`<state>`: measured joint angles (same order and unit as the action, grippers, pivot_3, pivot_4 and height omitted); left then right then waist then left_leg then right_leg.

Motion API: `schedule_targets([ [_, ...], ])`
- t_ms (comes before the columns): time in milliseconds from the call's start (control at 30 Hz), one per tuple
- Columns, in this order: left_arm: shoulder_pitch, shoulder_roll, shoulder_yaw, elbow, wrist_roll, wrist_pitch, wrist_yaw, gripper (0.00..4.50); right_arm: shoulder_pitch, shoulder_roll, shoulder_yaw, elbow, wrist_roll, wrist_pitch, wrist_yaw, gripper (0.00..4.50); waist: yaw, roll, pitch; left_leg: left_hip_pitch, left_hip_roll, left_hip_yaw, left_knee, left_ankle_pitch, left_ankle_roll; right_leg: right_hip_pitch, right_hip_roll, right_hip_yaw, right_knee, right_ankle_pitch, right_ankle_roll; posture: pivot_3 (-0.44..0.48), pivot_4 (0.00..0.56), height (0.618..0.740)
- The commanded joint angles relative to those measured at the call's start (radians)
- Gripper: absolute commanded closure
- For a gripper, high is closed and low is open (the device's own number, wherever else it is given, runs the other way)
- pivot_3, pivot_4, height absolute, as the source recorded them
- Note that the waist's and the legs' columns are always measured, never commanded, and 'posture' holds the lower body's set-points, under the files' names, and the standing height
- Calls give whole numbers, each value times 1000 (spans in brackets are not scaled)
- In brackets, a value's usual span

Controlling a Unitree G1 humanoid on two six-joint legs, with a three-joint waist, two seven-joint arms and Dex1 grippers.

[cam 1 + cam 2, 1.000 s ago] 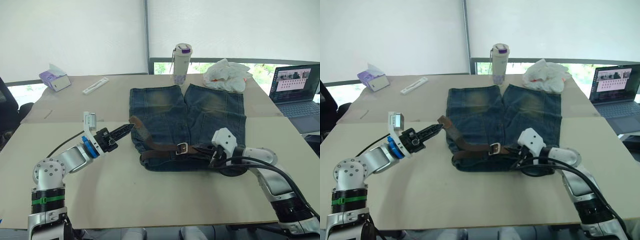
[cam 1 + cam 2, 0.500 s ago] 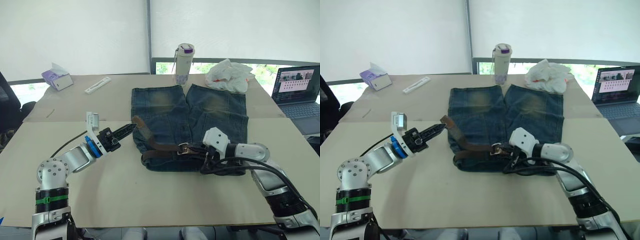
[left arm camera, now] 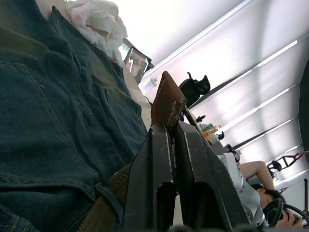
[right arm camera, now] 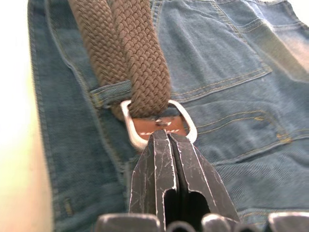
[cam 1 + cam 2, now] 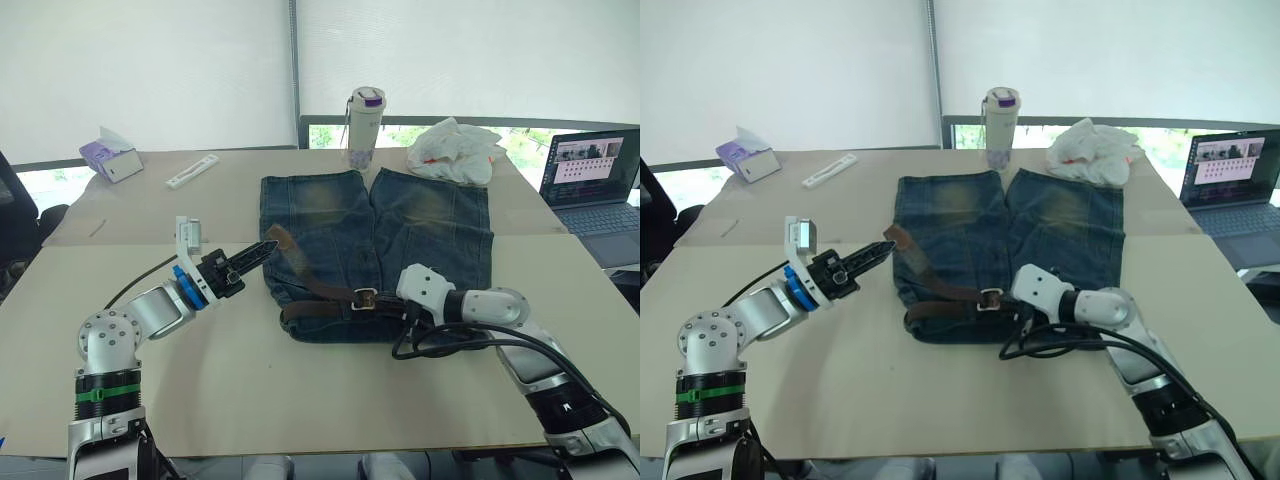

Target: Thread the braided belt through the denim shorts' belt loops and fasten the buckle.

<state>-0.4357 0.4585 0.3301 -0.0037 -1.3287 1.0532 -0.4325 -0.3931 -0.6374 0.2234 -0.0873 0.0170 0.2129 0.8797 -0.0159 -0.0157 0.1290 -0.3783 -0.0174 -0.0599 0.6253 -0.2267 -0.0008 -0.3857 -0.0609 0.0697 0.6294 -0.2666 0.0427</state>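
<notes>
The denim shorts (image 5: 420,225) lie flat on the table, waistband toward me. The braided belt (image 5: 312,308) runs along the waistband, under a belt loop (image 4: 108,92), to the silver buckle (image 5: 365,297). Its free end curves up off the left hip. My left gripper (image 5: 266,250) is shut on that brown tip (image 3: 168,101), held well above the denim. My right gripper (image 4: 161,134) is shut, its tips pressed against the leather tab just behind the buckle (image 4: 159,123). I cannot tell whether it pinches the tab.
A bottle (image 5: 364,125) and a white plastic bag (image 5: 455,148) stand beyond the shorts. A laptop (image 5: 590,180) sits at the far right, a tissue box (image 5: 110,158) at the far left. Black cable (image 5: 450,340) loops by my right arm.
My right gripper has slid left along the waistband up to the buckle, which stayed put. My left gripper has carried the belt tip slightly right and up.
</notes>
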Motion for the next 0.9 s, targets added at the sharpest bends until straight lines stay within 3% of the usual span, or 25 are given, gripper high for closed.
schedule_targets([
  [33, -22, -3, 0, -40, -12, 5, 1, 4500, -20, -5, 8, 3, -27, -7, -2, 4471, 1, 0, 0, 0, 0, 0, 0, 0, 0, 0, 0, 0, 0, 0, 0, 0, 150, 740],
  [900, -5, 27, -2, -11, 79, -20, -69, 4500, -89, 46, 15, 75, -10, -53, 69, 4471, -1, 0, 0, 1, 0, 0, 0, 0, 0, 0, 0, 0, 0, 0, 0, 0, 150, 740],
])
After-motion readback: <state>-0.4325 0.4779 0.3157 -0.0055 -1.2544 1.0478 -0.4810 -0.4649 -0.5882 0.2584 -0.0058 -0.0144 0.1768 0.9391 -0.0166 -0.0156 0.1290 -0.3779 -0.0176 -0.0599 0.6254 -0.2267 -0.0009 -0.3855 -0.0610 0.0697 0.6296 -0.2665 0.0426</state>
